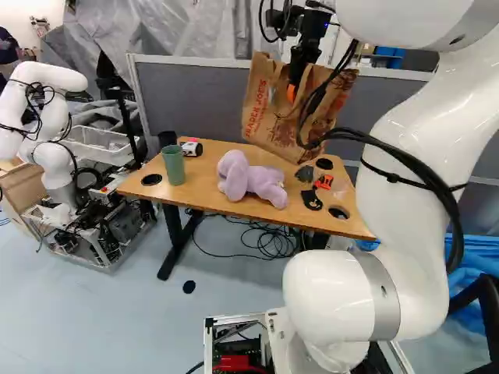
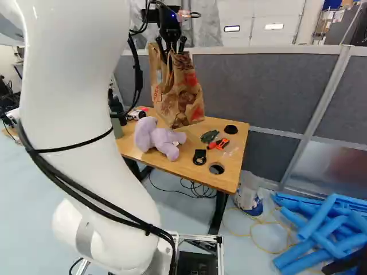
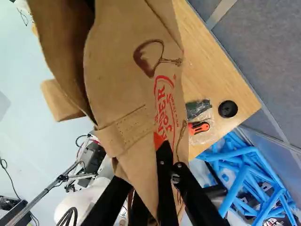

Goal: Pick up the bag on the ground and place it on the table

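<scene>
Clearly, red lettering [image 3: 165, 108] marks the bag [image 2: 179, 97] the hand [image 2: 170, 50] grips.

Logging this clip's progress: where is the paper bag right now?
In both base views, the paper bag hangs from the tool over the far side of the table, beyond and slightly right of the purple plush toy.

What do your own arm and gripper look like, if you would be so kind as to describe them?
My arm is glossy white and thick, with rounded joints and grey bands around it. Black cables run along its outside, held by thin black ties. The gripper is black, with an orange pad showing.
</scene>
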